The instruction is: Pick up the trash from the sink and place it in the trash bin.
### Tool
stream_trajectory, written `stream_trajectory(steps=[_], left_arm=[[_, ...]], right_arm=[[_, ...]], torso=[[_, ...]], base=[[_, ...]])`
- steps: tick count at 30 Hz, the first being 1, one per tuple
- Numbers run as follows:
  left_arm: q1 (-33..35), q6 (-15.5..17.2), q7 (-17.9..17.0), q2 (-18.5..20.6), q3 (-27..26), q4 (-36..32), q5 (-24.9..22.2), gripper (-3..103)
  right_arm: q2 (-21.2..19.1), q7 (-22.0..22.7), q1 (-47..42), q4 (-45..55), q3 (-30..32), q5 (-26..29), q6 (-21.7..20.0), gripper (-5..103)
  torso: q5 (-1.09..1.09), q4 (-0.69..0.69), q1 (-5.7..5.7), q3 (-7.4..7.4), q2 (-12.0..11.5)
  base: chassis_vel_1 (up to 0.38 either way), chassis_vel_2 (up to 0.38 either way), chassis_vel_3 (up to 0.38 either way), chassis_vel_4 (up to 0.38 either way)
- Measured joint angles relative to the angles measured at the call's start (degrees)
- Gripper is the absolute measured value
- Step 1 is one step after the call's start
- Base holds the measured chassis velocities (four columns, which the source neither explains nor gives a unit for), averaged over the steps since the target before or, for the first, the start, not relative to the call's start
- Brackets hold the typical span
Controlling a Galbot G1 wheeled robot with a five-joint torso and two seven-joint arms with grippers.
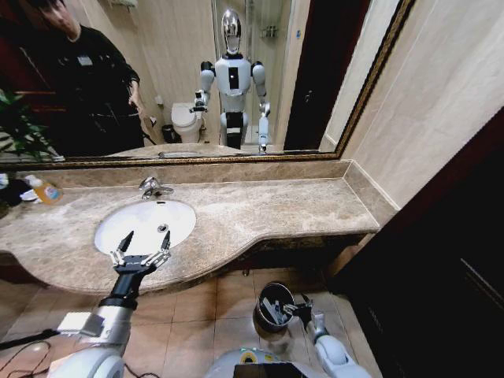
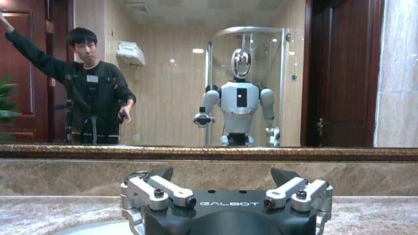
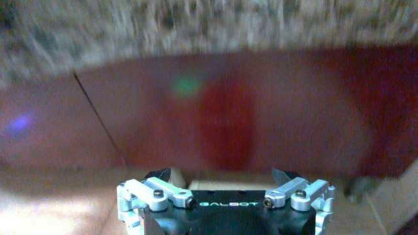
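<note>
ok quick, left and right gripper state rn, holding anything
Left gripper: open, empty, at the front edge of the sink.
Right gripper: open, empty, down beside the trash bin on the floor.

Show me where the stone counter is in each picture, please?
Head view: the counter runs across the middle, under the mirror, with the open left gripper at its sink's front edge.
Left wrist view: a strip along the bottom, behind that gripper.
Right wrist view: a blurry band along the top, above the open right gripper.
Shared landmark: the mirror, in head and left wrist views.
</note>
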Motion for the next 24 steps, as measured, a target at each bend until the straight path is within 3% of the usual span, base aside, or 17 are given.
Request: stream_trajectory(steps=[6, 11, 14, 24], left_arm=[[0.0, 0.0, 0.0, 0.0, 0.0, 0.0, 0.0, 100], [0.0, 0.0, 0.0, 0.0, 0.0, 0.0, 0.0, 100], [0.0, 0.0, 0.0, 0.0, 0.0, 0.0, 0.0, 100], [0.0, 0.0, 0.0, 0.0, 0.0, 0.0, 0.0, 100]], right_arm=[[-2.7, 3.8, -2.5, 12.1, 1.8, 1.2, 0.7, 100], [-2.8, 3.4, -5.1, 19.0, 5.7, 0.9, 0.7, 100], [-3.7, 3.2, -7.5, 28.1, 7.9, 3.7, -0.5, 100], [-3.6, 4.2, -8.7, 41.8, 10.7, 4.8, -3.4, 100]], torso=[[0.01, 0.01, 0.0, 0.0, 0.0], [0.01, 0.0, 0.0, 0.0, 0.0], [0.0, 0.0, 0.0, 0.0, 0.0], [0.0, 0.0, 0.0, 0.0, 0.0]], base=[[0.0, 0.0, 0.0, 0.0], [0.0, 0.0, 0.0, 0.0], [0.0, 0.0, 0.0, 0.0], [0.0, 0.0, 0.0, 0.0]])
